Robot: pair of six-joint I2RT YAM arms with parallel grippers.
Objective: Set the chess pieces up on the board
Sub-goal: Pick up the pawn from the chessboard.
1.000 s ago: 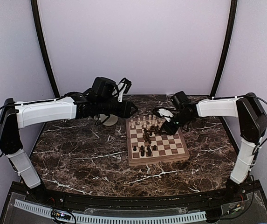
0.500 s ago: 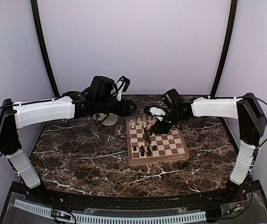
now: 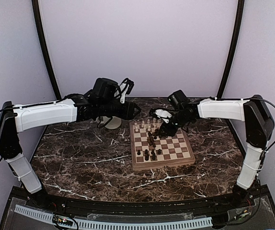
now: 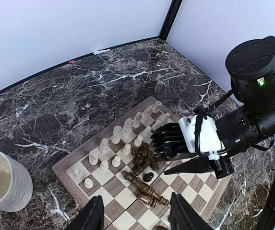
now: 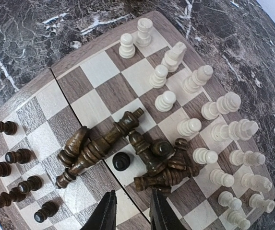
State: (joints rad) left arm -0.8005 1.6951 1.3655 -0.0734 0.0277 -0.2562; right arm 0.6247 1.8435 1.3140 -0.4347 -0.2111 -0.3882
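Observation:
The board (image 3: pixel 162 165) lies right of the table's middle. Cream chess pieces (image 5: pixel 195 127) stand in two rows along its far side. A heap of dark chess pieces (image 5: pixel 166 163) lies toppled in the middle, with one dark pawn (image 5: pixel 121 162) upright beside it. More dark pawns (image 5: pixel 12 158) stand on the board's near side. My right gripper (image 5: pixel 131 211) hovers just over the heap, open with a narrow gap and nothing between its fingers. My left gripper (image 4: pixel 136 211) hangs open and empty above the board's far left corner. The left wrist view also shows the right gripper (image 4: pixel 159 143) low over the heap (image 4: pixel 149 158).
A cream mug (image 4: pixel 5 187) stands on the marble table (image 3: pixel 79 158) just left of the board's far corner, under the left arm. The enclosure's walls close in behind and on both sides.
My right gripper has moved left, from the board's far right to over the dark heap, and its jaws have narrowed. The left arm has barely moved.

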